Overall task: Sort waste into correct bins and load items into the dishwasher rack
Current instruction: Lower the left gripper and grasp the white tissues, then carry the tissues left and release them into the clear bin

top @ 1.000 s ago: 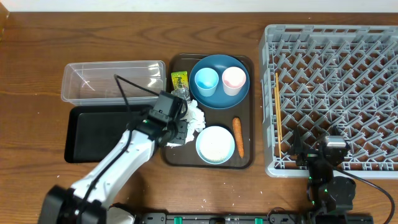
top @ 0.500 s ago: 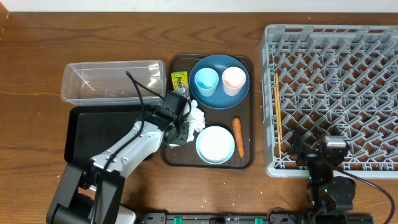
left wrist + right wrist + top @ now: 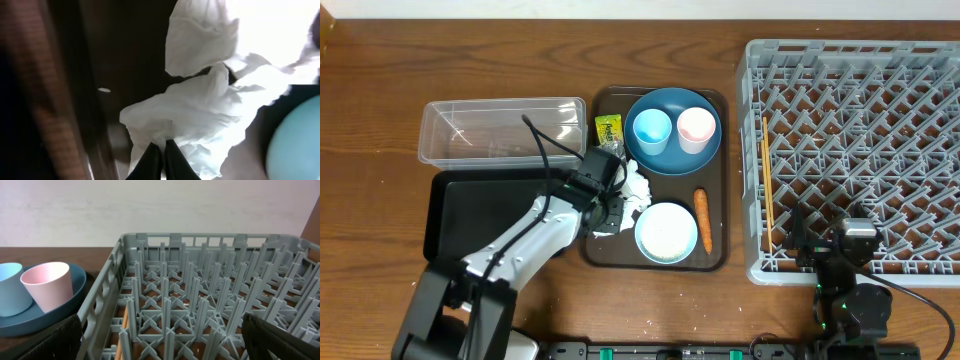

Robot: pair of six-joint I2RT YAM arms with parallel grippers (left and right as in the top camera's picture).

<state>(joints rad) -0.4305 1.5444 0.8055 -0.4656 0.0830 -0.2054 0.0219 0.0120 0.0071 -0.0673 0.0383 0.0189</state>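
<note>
My left gripper [image 3: 617,203] is shut on the edge of the crumpled white tissue [image 3: 636,187], low over the brown serving tray; the wrist view shows its fingertips [image 3: 159,152] pinching the tissue [image 3: 200,110]. The pale-blue bowl [image 3: 666,232] lies just right of it. The light-blue cup [image 3: 651,130] and pinkish cup [image 3: 696,127] stand in the dark-blue dish [image 3: 672,165]. A yellow-green wrapper [image 3: 609,129], a silvery wrapper [image 3: 611,150] and the carrot [image 3: 702,220] lie on the tray. My right gripper [image 3: 162,340] is open and empty over the grey rack's [image 3: 860,120] front edge.
The clear tub [image 3: 500,101] and black tray [image 3: 470,215] sit left of the brown serving tray [image 3: 723,180]. A thin wooden stick [image 3: 767,185] lies in the rack's left side. A white rice grain [image 3: 104,90] lies on the tray near the tissue.
My left gripper has shifted a little right onto the tissue and the tissue has bunched slightly. The right arm has not moved.
</note>
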